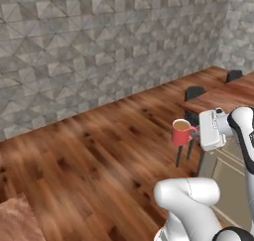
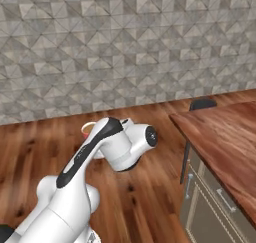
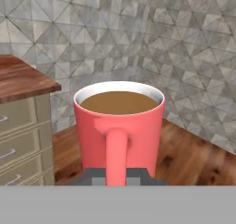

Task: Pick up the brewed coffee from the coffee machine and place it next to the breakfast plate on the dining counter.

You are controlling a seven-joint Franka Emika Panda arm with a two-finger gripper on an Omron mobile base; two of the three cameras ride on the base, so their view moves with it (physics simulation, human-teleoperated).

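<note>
light: even, bright, no clear source | shadows: faint | glare: none | sharpness: soft, blocky rendering, no edge distortion

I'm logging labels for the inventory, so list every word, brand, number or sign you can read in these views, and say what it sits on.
None: no readable text in any view.
The red mug is plain, with no logo or print.
The dining counter and its drawer fronts carry no labels.
The gripper shows no markings.
</note>
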